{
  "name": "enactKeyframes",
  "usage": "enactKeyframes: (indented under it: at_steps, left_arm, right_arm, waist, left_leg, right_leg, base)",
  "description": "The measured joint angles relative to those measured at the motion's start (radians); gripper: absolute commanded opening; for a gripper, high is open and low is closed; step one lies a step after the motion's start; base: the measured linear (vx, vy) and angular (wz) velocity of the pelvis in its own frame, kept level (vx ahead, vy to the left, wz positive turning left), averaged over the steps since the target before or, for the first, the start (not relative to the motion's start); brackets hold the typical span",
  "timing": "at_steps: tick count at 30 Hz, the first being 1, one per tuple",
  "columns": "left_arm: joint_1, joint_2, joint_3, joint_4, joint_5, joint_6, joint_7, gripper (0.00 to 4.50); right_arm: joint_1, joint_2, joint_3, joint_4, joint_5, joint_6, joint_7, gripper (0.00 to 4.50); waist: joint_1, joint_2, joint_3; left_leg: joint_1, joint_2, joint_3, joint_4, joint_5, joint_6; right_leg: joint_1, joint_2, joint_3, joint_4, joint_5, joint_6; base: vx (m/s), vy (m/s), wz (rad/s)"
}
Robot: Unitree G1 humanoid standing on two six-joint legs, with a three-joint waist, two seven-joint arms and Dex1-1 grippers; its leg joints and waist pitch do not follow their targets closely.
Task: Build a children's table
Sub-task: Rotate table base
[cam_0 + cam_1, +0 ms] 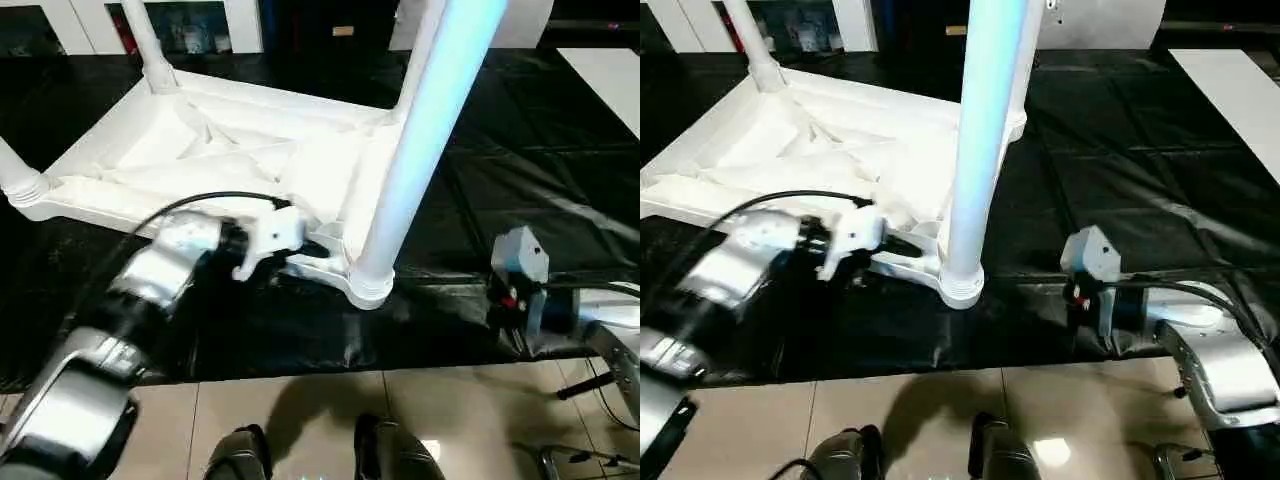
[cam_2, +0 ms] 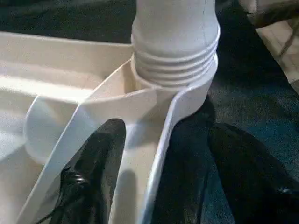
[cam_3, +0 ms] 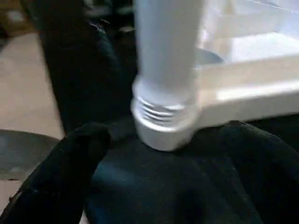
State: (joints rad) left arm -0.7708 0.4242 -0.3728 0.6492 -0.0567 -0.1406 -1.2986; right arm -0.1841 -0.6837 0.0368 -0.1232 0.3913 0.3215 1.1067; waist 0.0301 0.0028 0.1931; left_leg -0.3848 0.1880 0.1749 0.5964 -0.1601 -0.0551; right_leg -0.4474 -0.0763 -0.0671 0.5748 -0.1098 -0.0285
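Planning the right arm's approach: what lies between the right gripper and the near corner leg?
Only bare black sheet separates the right gripper from the leg, seen in the left eye view.

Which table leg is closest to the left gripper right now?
The near-corner leg, the big one up front; the left gripper is beside its socket. The others stand at farther corners.

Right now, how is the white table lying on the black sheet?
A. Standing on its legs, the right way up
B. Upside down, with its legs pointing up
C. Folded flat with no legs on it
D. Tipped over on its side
B: the table top lies with its ribbed underside facing up, and the nearest leg rises straight up from its corner socket.
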Motion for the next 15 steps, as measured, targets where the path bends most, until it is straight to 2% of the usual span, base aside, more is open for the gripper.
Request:
enactKeyframes:
  at_steps: [3,4,8,10,13,15]
  left_arm:
    - [-0.052,-0.014,-0.017,0.085,0.027,-0.047,-0.005,2.71]
    - [-0.069,-0.020,-0.017,0.115,0.033,-0.061,-0.006,2.45]
    - [-0.123,-0.048,-0.018,0.200,0.044,-0.090,-0.027,2.18]
    - [-0.138,-0.054,-0.018,0.230,0.053,-0.105,-0.038,1.93]
    - [-0.151,-0.059,-0.019,0.266,0.059,-0.121,-0.051,1.82]
    - [-0.159,-0.060,-0.023,0.299,0.075,-0.135,-0.054,1.49]
  right_arm:
    - [0.024,-0.017,0.005,-0.028,0.015,0.025,0.028,4.50]
    - [0.031,-0.024,0.008,-0.033,0.023,0.032,0.037,4.50]
    - [0.050,-0.045,0.010,-0.054,0.039,0.061,0.054,4.50]
    - [0.057,-0.047,0.010,-0.069,0.046,0.068,0.057,4.50]
    - [0.066,-0.049,0.010,-0.075,0.052,0.079,0.057,4.50]
    - [0.069,-0.052,0.010,-0.077,0.053,0.086,0.057,4.50]
  waist:
    - [0.005,0.000,0.000]
    - [0.006,0.000,0.000]
    - [0.005,0.001,0.000]
    - [0.004,0.002,-0.001]
    - [0.005,0.002,-0.001]
    - [0.009,0.002,-0.001]
  left_leg:
    - [-0.001,0.000,-0.001,0.000,0.000,0.000]
    - [-0.001,0.000,-0.001,0.000,0.000,0.000]
    - [0.001,0.000,-0.003,0.000,0.000,0.000]
    - [0.001,0.001,-0.004,0.000,0.000,0.000]
    - [0.001,-0.001,-0.004,0.000,0.000,0.000]
    - [0.000,-0.002,-0.004,0.000,0.000,0.001]
  right_leg:
    - [0.000,0.000,-0.001,0.000,0.000,0.000]
    - [0.001,0.000,-0.001,-0.001,0.000,0.000]
    - [0.007,0.000,-0.004,-0.008,0.000,0.000]
    - [0.010,0.000,-0.006,-0.014,0.000,0.000]
    - [0.012,-0.001,-0.004,-0.016,0.000,0.000]
    - [0.012,-0.002,-0.003,-0.016,0.000,0.000]
  base:
    - [0.000,0.000,0.00]
    - [0.000,0.000,0.00]
    - [0.000,0.000,0.00]
    - [0.000,0.000,0.00]
    - [0.000,0.000,0.00]
    - [0.000,0.000,0.00]
